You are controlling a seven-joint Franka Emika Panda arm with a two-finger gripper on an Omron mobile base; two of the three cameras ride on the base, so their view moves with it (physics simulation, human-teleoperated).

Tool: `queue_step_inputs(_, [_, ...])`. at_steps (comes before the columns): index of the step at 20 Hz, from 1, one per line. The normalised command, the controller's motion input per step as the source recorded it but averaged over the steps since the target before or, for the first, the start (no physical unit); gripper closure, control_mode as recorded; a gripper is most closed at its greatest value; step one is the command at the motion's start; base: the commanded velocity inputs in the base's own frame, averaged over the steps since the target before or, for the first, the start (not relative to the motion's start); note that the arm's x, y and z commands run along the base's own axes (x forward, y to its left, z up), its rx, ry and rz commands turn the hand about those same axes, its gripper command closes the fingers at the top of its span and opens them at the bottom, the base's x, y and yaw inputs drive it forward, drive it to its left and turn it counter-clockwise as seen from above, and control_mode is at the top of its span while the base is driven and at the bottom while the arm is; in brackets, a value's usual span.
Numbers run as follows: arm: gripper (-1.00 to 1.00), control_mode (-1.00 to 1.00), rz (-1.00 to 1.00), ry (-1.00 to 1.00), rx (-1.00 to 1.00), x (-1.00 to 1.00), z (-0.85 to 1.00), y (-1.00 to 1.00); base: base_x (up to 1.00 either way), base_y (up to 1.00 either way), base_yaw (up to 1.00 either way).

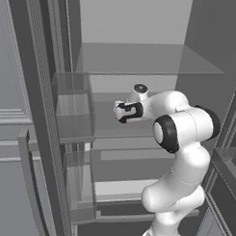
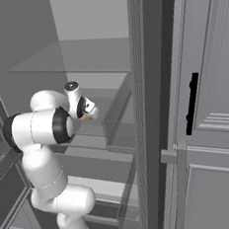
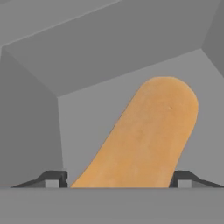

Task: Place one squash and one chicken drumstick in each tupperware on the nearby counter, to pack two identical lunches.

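I have jaws either side of squash point(image 3: 144, 135) inside fridge point(image 1: 141, 58), grip unconfirmed; risk: smooth skin slips if squeeze lands off-centre.

The squash point(image 3: 146, 138) lies on a fridge shelf point(image 3: 87, 127) between the two fingertips point(image 3: 52, 178); the gripper point(image 2: 86, 114) reaches in above that shelf; door bins point(image 1: 74, 109) stand left.

A grey shelf point(image 3: 100, 118) inside the open cabinet (glass-like shelves point(image 1: 141, 60) sit above it) carries a tan, rounded squash point(image 3: 146, 135), which lies directly on it and runs at a slant toward the back wall.
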Motion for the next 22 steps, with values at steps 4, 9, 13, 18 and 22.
queue_step_inputs(4, [1.0, -1.0, 0.16, -0.04, 0.07, -0.55, 0.44, -0.13, 0.0, 0.0, 0.0])
queue_step_inputs(9, [1.0, -1.0, 0.19, -0.03, -0.01, -0.91, 0.61, -0.1, 0.0, 0.0, 0.0])
queue_step_inputs(13, [1.0, -1.0, 0.42, 0.0, -0.2, -0.91, 0.52, -0.22, 0.0, 0.0, 0.0])
queue_step_inputs(18, [1.0, -1.0, 0.45, 0.0, -0.32, -1.0, 0.33, -0.13, 0.0, 0.0, 0.0])
queue_step_inputs(22, [1.0, -1.0, 0.36, 0.0, -0.28, -1.0, 0.48, 0.0, 0.0, 0.0, 0.0])
